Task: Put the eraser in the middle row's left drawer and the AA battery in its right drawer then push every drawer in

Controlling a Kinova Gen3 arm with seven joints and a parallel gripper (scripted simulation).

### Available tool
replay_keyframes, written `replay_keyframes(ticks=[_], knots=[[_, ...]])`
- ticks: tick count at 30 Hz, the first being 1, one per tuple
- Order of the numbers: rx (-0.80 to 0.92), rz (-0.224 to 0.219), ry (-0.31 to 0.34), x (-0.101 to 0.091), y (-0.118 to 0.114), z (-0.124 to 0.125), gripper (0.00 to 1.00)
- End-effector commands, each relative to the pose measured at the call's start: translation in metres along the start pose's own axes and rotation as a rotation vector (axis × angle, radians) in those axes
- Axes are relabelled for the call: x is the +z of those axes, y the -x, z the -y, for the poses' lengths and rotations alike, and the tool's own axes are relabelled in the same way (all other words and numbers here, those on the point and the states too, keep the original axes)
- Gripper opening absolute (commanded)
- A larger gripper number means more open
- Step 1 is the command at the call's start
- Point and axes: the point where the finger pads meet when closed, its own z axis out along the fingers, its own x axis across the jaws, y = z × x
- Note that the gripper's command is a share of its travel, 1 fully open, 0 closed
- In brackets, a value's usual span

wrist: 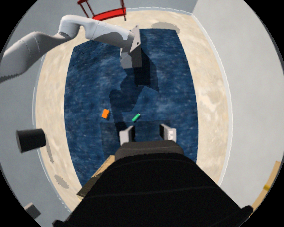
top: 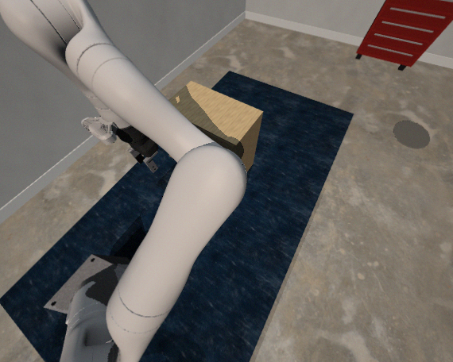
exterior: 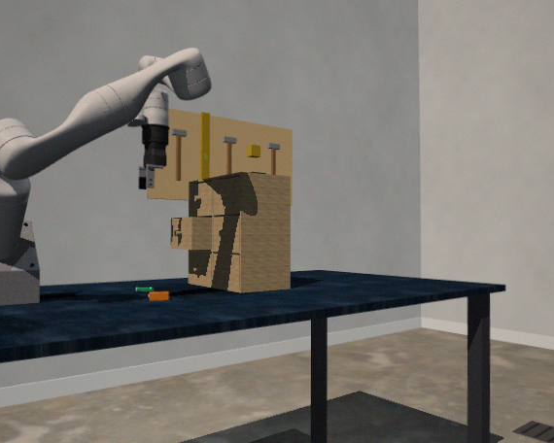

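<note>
Dark blue tabletop [top: 287,190] [exterior: 103,323] [wrist: 171,90], runs under everything here. Pale grey arm [top: 207,186] [exterior: 113,104] [wrist: 35,45], bent, its middle stretch high over the tabletop, blocks much of the top view. Light wood chest [top: 239,115] [exterior: 265,233] [wrist: 97,176], upright on the tabletop, part of its front and top in shadow. Left drawer of the middle row [exterior: 200,233], pulled partly out, looks level; contents can't be seen. Right drawer of the middle row [exterior: 226,234], in, roughly flush with the front. Fingers [top: 152,163] [exterior: 151,177], wide apart, nothing between them, pointing down, in front of the chest and higher than the pulled-out drawer, touching neither. Orange eraser [exterior: 160,295] [wrist: 105,113], flat on the tabletop, in front of the chest, outside the drawers. Green AA battery [exterior: 145,289] [wrist: 136,117], on its side on the tabletop, near the eraser, apart from it in the wrist view. Both small items hidden in the top view.
</note>
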Motion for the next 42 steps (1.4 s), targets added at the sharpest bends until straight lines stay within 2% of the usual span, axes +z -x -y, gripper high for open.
replay_keyframes(ticks=[1,5,7,19,28,30,36,42], knots=[[-0.009,0.002,0.004,0.003,-0.009,0.019,1.0],[-0.003,0.009,0.005,0.017,-0.025,0.074,1.0],[-0.001,0.012,0.005,0.02,-0.027,0.085,1.0],[0.0,0.013,0.023,0.021,-0.027,0.084,1.0],[0.0,0.013,0.121,0.029,-0.027,0.079,1.0],[0.0,0.013,0.121,0.029,-0.027,0.079,1.0],[-0.001,0.013,0.244,0.039,-0.027,0.071,1.0],[-0.003,0.012,0.403,0.052,-0.027,0.062,1.0]])
